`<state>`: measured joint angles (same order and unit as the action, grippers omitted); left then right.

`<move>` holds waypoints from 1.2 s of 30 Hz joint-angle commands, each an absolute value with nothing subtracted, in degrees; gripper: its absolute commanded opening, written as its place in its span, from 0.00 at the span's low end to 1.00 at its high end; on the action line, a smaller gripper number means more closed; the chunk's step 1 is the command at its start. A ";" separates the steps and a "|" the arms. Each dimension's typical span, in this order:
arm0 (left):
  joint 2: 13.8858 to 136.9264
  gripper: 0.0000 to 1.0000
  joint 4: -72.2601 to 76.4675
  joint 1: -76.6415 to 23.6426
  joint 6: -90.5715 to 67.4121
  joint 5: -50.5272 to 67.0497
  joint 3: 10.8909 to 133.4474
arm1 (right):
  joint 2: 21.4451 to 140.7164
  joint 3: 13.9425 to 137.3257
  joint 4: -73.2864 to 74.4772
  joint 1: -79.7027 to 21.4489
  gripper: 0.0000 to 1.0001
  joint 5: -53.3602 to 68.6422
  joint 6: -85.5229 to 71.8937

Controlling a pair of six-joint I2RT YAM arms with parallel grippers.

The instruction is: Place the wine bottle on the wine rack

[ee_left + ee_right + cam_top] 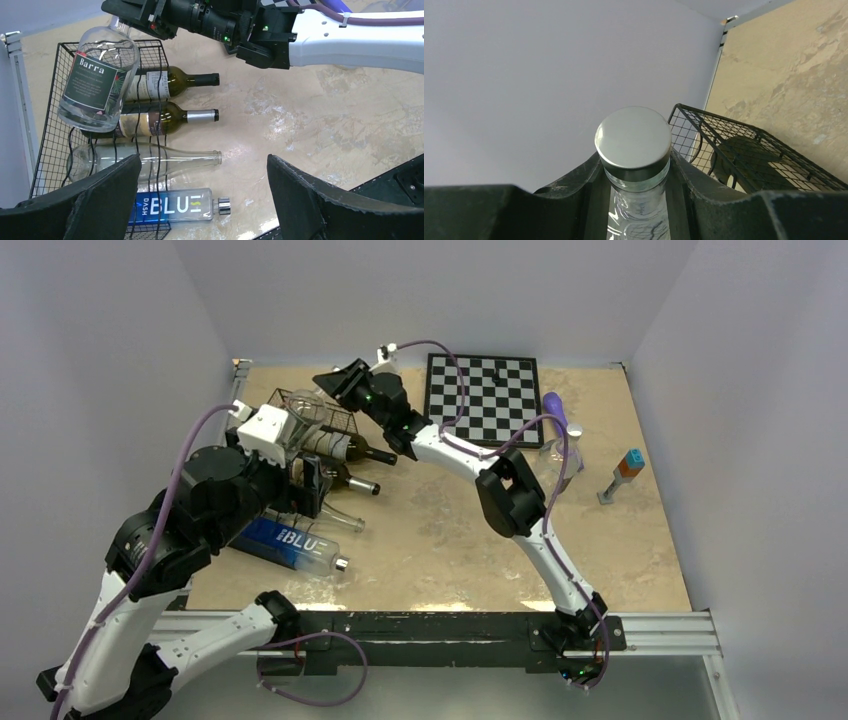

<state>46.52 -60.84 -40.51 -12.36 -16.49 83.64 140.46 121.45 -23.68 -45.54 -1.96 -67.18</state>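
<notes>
Neck-pinched in the right tool (pixel 636 172), the clear dark-labelled glass bottle (pixel 97 82) could slip onto racked green bottles (pixel 172 81). Left tool (pixel 202 195) gaped empty.

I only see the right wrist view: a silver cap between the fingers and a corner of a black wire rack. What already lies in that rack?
Observer: In the black wire wine rack lie a dark green bottle, a dark bottle with a silver capsule and a clear empty bottle, side by side; a blue-labelled bottle lies at its near edge.
Operator: Where does my bottle hang?
Observer: The right gripper holds the clear glass Barra bottle tilted, base down, over the rack's far part.
Operator: And the left gripper?
Observer: The left gripper is open and empty, above the lying bottles.
</notes>
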 commanded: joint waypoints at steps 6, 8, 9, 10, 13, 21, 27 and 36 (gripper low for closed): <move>48.76 0.99 -57.99 -40.27 -14.77 -18.52 81.50 | 135.99 117.05 -35.70 -46.51 0.00 1.78 -74.92; 49.58 0.99 -58.25 -40.29 -16.11 -19.36 81.26 | 135.21 114.46 -36.29 -46.51 0.00 2.72 -75.56; 50.03 0.99 -58.48 -40.30 -16.88 -19.94 81.17 | 134.41 113.00 -36.95 -46.46 0.00 3.32 -76.00; 50.53 0.99 -58.65 -40.22 -17.81 -20.60 81.06 | 133.78 111.24 -37.52 -46.47 0.00 3.79 -76.33; 52.04 0.99 -59.25 -39.24 -21.48 -21.32 80.15 | 131.39 106.30 -38.76 -46.35 0.00 5.06 -76.89; 55.03 0.96 -57.26 -27.60 -30.51 -14.83 74.82 | 126.79 96.94 -38.70 -46.11 0.00 8.08 -79.21; 55.94 0.95 -52.19 -19.00 -35.51 -15.99 69.41 | 124.82 92.22 -39.69 -45.82 0.00 11.16 -82.29; 57.40 0.94 -39.58 -6.36 -37.27 -11.08 62.09 | 120.91 85.22 -37.86 -45.21 0.00 15.87 -85.67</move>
<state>56.80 -48.53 -10.13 -35.35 -13.23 63.29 125.71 87.88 -35.51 -44.01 8.64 -82.28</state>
